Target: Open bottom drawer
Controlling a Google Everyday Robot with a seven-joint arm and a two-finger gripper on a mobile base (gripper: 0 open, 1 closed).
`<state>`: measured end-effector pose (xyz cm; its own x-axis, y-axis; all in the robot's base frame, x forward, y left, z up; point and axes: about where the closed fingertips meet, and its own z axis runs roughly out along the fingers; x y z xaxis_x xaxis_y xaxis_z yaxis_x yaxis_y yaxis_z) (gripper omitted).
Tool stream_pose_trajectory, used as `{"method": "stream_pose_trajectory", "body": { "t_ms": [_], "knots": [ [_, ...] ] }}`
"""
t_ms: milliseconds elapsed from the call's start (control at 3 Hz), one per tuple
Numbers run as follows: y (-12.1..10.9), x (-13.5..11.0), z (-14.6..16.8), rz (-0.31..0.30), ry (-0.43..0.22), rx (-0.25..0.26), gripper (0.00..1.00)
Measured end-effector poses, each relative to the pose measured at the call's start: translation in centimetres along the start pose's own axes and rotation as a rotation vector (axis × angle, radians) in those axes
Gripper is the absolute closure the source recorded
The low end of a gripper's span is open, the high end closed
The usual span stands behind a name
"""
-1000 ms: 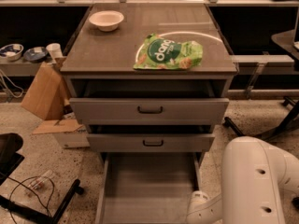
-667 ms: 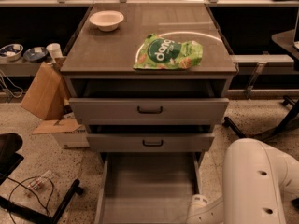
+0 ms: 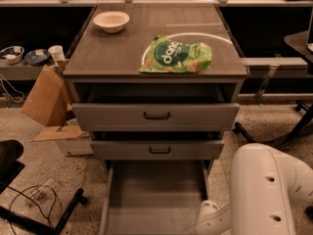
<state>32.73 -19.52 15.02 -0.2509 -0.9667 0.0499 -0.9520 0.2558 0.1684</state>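
Low centre, bottom drawer (image 3: pixel 155 199) open, grey inside; gripper out of view

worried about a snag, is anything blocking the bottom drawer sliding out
Nothing visible does. The bottom drawer is far out, its front past the view's lower edge. A black bar lies on the floor off to its left. The gripper is out of view; the arm reaches down at the drawer's right.

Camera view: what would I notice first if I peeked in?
The bright green snack bag on the cabinet top jumps out, then the big white robot arm at the bottom right. The bottom drawer is pulled far out, showing a plain grey inside; the claw is out of sight below the picture's edge.
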Motion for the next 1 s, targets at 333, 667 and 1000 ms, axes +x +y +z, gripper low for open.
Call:
{"method": "stream_pose_trajectory", "body": {
  "t_ms": [333,667,1000],
  "knots": [
    [-0.3,0.0,-0.1,0.0,0.0,0.0,0.2],
    [-0.6,-0.5,-1.9,-0.018,0.039,0.02,0.0],
    [1.1,0.4,-9.4,0.016,0.118,0.1,0.0]
  ]
}}
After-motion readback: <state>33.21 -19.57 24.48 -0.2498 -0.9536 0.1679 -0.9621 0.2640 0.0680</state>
